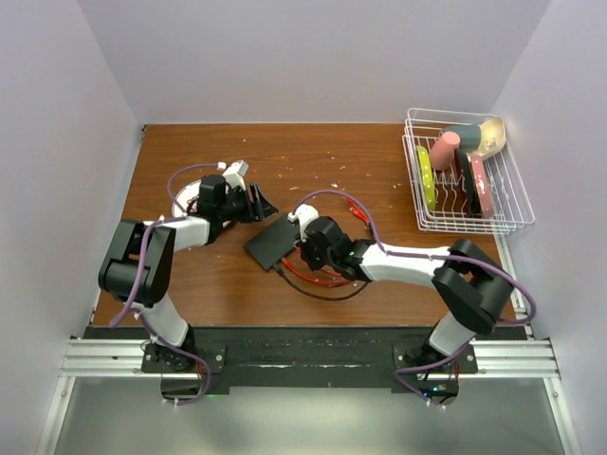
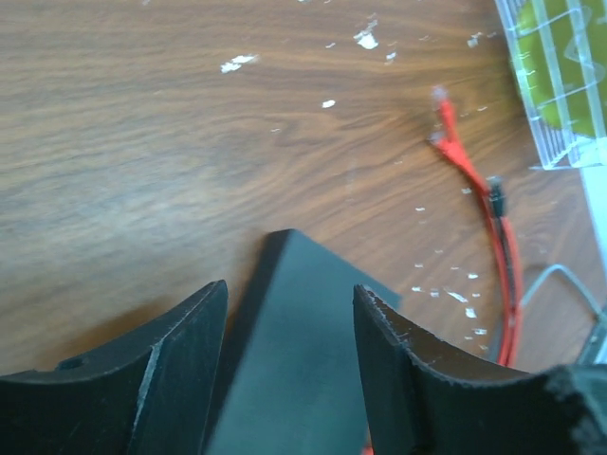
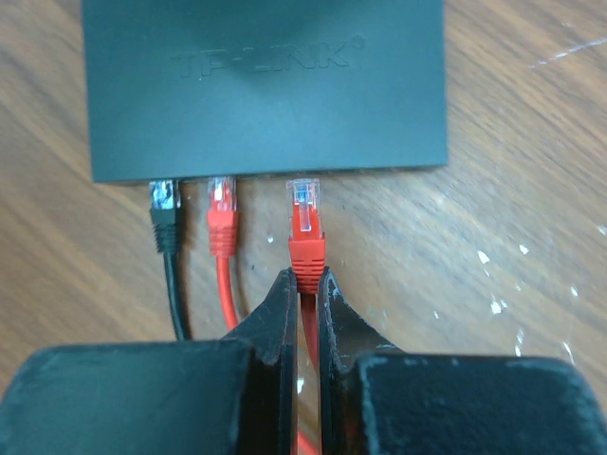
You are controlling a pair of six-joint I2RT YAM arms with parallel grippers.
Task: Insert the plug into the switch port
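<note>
**Marking.** The switch (image 3: 266, 95) carries the raised lettering "TP-LINK" on its top face, in the same colour as the case. No other writing can be read.

**Switch.** It is a flat, matte-black rectangular box lying at an angle on the middle of the table (image 1: 379, 161). Its port edge faces near-right.

**Plug.** The plug (image 3: 305, 223) is red with a clear tip. The tip sits at the port edge. Whether it is seated cannot be told.

**Other cables.** A black cable (image 3: 165, 223) and a second red cable (image 3: 222, 223) meet the same edge beside the plug.

**Right gripper.** The right gripper (image 3: 303, 284) is clamped on the plug's rear end.

**Left gripper.** The left gripper (image 2: 290, 289) stands with its jaws apart at the switch's far-left corner. Contact cannot be told.
</note>
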